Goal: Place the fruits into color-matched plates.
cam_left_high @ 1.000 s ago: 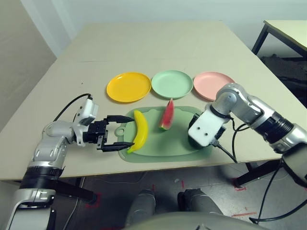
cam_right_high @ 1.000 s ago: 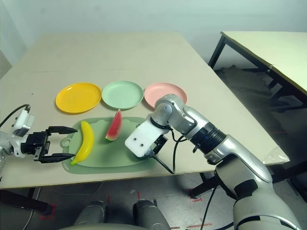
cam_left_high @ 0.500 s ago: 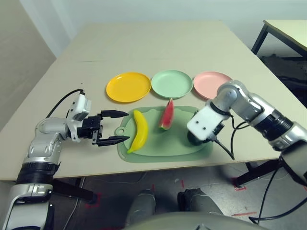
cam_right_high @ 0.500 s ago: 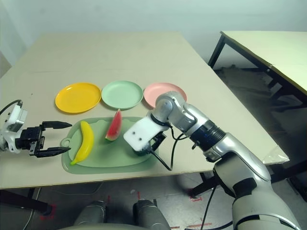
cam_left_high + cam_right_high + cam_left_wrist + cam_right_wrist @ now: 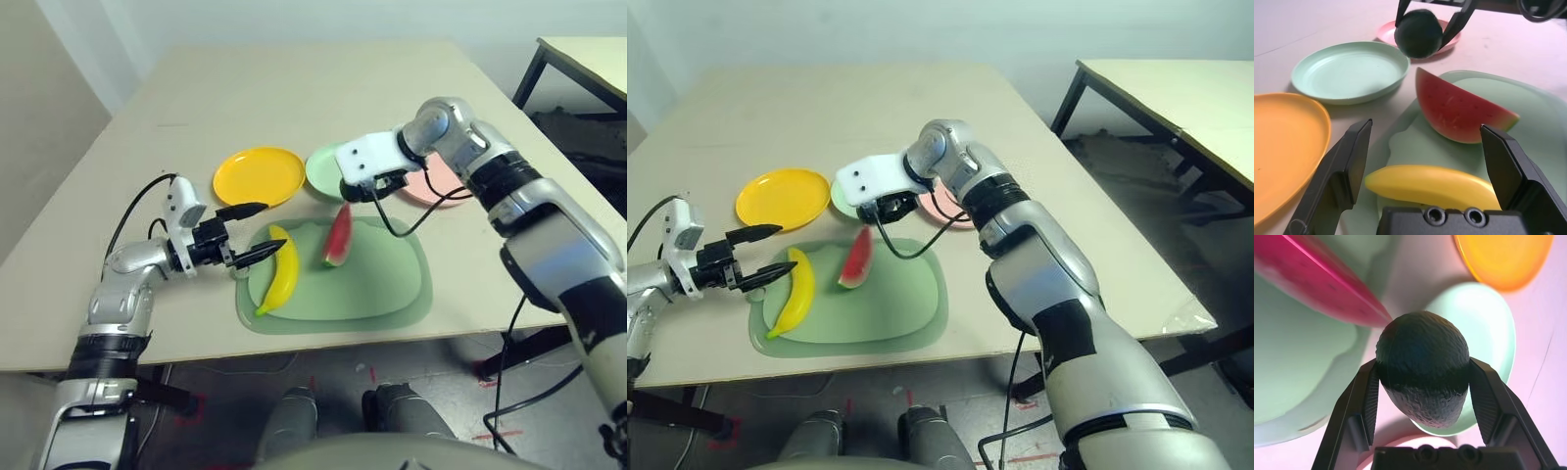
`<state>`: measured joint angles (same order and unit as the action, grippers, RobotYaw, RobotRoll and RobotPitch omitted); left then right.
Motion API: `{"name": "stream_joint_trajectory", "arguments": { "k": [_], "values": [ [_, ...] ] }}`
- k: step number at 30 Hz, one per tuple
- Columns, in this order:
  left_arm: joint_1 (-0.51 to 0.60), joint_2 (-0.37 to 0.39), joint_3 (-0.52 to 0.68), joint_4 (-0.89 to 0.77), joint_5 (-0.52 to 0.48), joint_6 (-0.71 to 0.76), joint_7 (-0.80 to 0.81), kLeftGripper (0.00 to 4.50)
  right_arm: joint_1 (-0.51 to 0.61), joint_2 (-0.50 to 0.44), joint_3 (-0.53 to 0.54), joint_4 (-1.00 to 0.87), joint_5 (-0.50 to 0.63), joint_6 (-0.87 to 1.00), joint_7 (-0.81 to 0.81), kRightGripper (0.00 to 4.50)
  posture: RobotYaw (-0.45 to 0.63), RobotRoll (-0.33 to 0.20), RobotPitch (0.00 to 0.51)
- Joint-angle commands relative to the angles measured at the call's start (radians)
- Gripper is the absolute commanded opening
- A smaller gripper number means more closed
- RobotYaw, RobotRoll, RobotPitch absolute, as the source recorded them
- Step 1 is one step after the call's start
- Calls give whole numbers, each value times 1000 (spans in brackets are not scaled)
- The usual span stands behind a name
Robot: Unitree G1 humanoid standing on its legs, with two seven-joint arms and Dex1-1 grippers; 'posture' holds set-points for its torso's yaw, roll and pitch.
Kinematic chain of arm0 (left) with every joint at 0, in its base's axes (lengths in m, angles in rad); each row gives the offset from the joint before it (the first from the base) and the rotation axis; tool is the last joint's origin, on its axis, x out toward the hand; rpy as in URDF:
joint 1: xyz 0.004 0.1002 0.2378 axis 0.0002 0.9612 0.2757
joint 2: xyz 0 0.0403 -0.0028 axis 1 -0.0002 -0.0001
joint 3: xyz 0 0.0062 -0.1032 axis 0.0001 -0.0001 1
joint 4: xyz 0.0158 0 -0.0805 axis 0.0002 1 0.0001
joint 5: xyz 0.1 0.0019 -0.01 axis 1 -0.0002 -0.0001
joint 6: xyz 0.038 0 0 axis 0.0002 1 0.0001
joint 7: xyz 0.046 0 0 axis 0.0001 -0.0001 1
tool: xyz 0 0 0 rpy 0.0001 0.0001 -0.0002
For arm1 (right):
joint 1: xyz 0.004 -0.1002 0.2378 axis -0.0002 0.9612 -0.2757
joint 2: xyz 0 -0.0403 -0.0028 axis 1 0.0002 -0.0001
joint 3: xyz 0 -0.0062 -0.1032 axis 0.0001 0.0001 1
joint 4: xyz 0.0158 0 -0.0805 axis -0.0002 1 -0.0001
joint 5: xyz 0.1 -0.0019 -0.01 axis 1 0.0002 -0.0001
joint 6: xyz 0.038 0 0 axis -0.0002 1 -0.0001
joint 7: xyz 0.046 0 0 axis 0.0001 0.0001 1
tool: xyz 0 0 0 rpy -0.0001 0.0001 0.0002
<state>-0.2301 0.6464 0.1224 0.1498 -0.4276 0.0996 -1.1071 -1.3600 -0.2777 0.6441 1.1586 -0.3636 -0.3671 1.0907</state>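
The green mat is taken as landmark; beyond its far edge the yellow plate, mint green plate and pink plate are lined up to receive matching fruits; the banana and watermelon wedge lie on the mat; the avocado is clamped by the right gripper above the mat's far edge, presumably for the mint plate; the left gripper is spread wide at the mat's left edge, facing the banana.

Beige table; second table at right; pale wall; grey floor.
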Motion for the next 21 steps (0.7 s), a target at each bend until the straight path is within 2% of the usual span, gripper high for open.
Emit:
{"name": "stream_joint_trajectory", "arguments": {
  "k": [1, 8, 13, 21],
  "values": [
    [20, -2, 9, -21, 23, 16, 53, 4500, -35, 31, -24, 81, -46, -14, -101, 2926, 123, 0, 36],
    [14, -76, 36, -18, 26, 64, 239, 4500, -59, 78, -52, 174, -110, 60, -368, 2926, 144, 0, 34],
    [22, -118, 14, -41, 46, 73, 304, 4500, -33, 95, -58, 195, -137, 72, -415, 2926, 151, 0, 35],
    [13, -128, 8, -28, 72, 62, 339, 4500, 14, 107, -61, 208, -170, 97, -435, 2926, 161, 0, 44]
  ]
}}
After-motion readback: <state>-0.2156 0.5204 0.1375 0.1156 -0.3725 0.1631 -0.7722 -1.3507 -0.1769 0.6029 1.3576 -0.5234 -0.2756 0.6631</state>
